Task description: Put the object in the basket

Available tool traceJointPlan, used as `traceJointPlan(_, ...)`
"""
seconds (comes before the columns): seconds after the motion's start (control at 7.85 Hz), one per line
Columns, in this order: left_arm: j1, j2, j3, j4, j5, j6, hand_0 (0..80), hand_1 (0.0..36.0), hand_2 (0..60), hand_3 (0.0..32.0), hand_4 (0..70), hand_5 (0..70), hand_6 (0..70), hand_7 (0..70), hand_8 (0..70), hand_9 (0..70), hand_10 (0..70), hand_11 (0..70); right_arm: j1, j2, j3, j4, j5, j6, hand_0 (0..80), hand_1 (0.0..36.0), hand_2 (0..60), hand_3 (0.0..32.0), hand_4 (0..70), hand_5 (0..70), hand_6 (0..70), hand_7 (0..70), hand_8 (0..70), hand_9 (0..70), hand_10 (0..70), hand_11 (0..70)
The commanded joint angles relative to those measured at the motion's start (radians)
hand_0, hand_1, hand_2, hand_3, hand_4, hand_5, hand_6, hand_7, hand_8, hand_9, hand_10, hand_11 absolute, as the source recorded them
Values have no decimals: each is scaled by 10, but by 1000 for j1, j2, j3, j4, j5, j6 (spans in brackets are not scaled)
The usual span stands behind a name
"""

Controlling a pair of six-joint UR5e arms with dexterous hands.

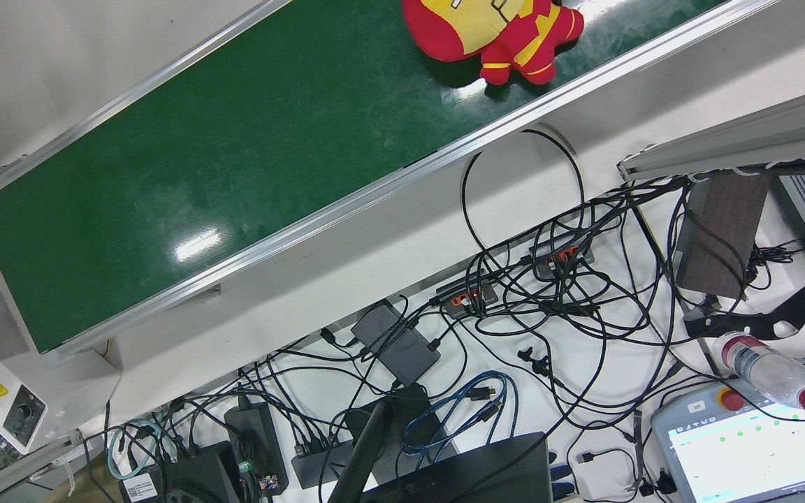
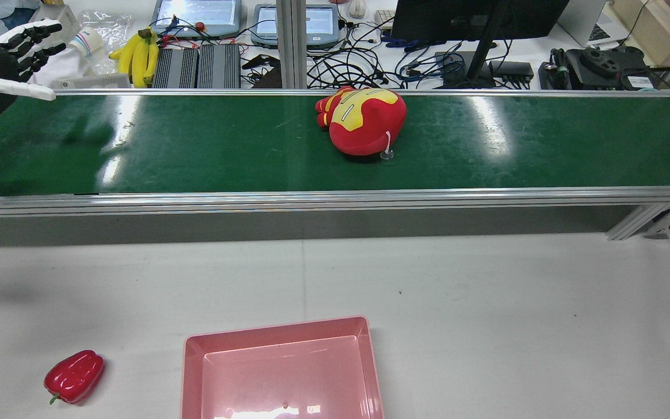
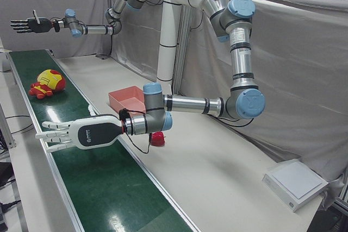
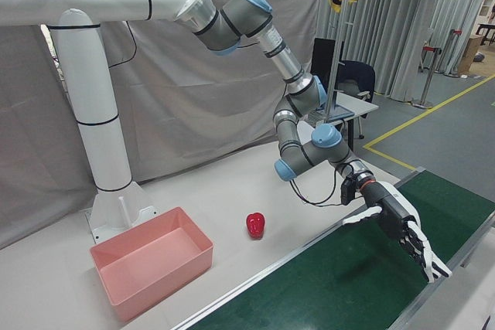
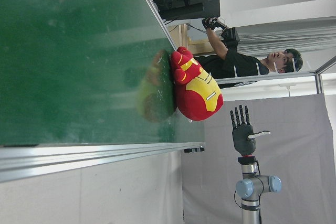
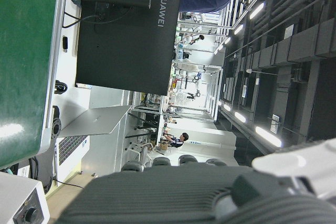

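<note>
A red and yellow plush toy [image 2: 364, 119] lies on the green conveyor belt [image 2: 224, 145], near its middle; it also shows in the front view [image 1: 493, 31] and the left hand view [image 5: 197, 85]. The pink basket [image 2: 280, 331] stands empty on the grey table in front of the belt. My left hand [image 2: 3, 58] is open, fingers spread, above the belt's left end, far from the plush; it shows near in the left-front view [image 3: 76, 133]. My right hand [image 3: 30, 24] is open, raised high beyond the plush at the belt's other end.
A red bell pepper [image 2: 74, 376] lies on the table left of the basket. Behind the belt are monitors, cables, bananas [image 2: 134, 52] and teach pendants. Aluminium rails edge the belt.
</note>
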Motion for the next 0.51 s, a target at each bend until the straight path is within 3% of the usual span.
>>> traceJointPlan(0.0,0,1,-1,0,0,0,612,182,0,0,85,195,29,22,84,136,0,0,0,0,0,0,0,0,0,0,0,0,0,0,0,0,0,0,0,0)
traceJointPlan(0.38,3,1,-3,0,-1,2,614,181,0,0,85,194,29,22,81,132,0,0,0,0,0,0,0,0,0,0,0,0,0,0,0,0,0,0,0,0)
